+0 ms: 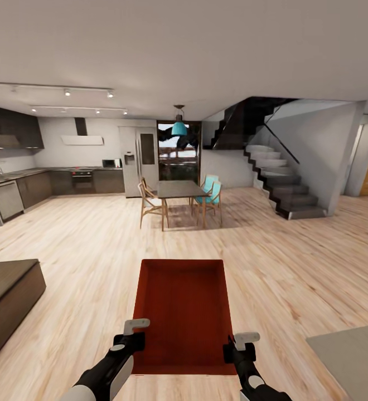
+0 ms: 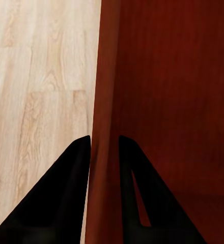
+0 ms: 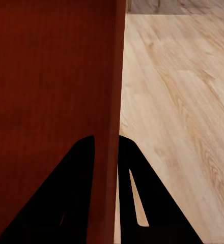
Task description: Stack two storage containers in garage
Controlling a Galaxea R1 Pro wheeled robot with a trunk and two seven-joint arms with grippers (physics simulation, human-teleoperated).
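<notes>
**A:** Where was the storage container (image 1: 184,312)?

**B:** It was carried in front of the robot, above the light wood floor (image 1: 284,262), open top up and nothing visible inside. The left gripper (image 1: 132,332) pinched its left wall and the right gripper (image 1: 241,345) pinched its right wall. In each wrist view the two dark fingers (image 2: 66,193) straddled the thin red-orange wall, one inside and one outside, closed onto it. Just one container was in view.

**A:** So what could have gone wrong from there?

**B:** The hold looked thin. Each gripper clamped only a plain wall near the end of the box closest to the robot, so most of the container hung out ahead of the grasp. If the base jolted or turned sharply, the far end could have sagged or a wall could have slid out of the fingers.

**A:** And the surroundings?

**B:** The dining table (image 1: 179,190) with its chairs (image 1: 150,203) stood straight ahead, the staircase (image 1: 281,186) to the right, a dark bench (image 1: 8,298) low on the left and a grey surface (image 1: 354,356) low on the right. Swinging the box wide near any of them risked a knock that could twist it loose. The arms also had to keep even spacing; drifting apart or together would probably have strained the walls.
</notes>
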